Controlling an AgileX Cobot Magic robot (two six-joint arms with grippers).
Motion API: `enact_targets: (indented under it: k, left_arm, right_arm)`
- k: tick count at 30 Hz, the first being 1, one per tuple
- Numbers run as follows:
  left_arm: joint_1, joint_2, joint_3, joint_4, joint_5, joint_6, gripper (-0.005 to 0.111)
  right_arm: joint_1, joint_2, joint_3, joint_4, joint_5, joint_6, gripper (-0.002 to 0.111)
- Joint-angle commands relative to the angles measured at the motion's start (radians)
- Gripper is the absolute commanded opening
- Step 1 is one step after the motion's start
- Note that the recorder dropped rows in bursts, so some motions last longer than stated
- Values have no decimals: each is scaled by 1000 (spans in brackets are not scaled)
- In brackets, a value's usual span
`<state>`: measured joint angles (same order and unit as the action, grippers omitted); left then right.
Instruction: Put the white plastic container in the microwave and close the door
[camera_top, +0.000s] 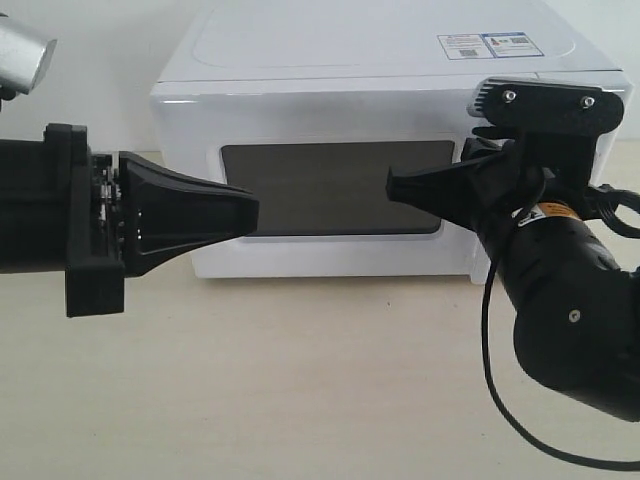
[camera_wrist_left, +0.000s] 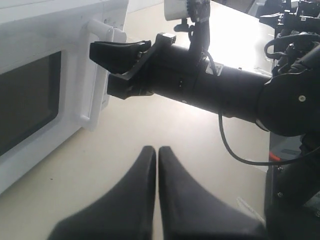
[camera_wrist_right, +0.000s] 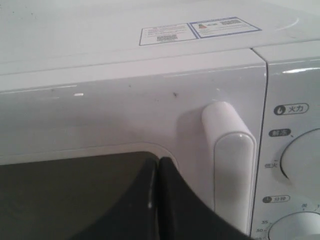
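The white microwave (camera_top: 350, 60) stands at the back of the table with its door (camera_top: 330, 185) shut; the dark window shows nothing inside. The white plastic container is out of view. My left gripper (camera_top: 250, 212) hangs shut and empty in front of the window's left part, and its closed tips (camera_wrist_left: 157, 150) show over bare table. My right gripper (camera_top: 392, 185) is shut and empty in front of the window's right part. Its tips (camera_wrist_right: 158, 161) sit close to the glass, just beside the vertical bar handle (camera_wrist_right: 232, 160), apart from it.
The control panel with round dials (camera_wrist_right: 305, 160) lies beyond the handle, and stickers (camera_wrist_right: 200, 30) are on the microwave's top. The right arm's black cable (camera_top: 500, 400) loops over the beige tabletop (camera_top: 300, 380) in front.
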<state>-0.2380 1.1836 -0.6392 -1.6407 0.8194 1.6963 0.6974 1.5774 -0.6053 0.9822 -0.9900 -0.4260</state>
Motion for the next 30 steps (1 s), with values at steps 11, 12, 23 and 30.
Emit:
enact_targets:
  k: [11, 12, 23, 30]
  left_arm:
    - [-4, -3, 4, -16, 7, 2, 4]
    - [-4, -3, 4, -16, 7, 2, 4]
    - [-4, -55, 4, -12, 7, 2, 4]
    - [-4, -317, 20, 206, -305, -240, 4]
  right_arm:
    - [1, -10, 6, 0, -7, 4, 0]
    - [1, -10, 6, 0, -7, 4, 0]
    - [1, -10, 6, 0, -7, 4, 0]
    - [1, -10, 6, 0, -7, 4, 0]
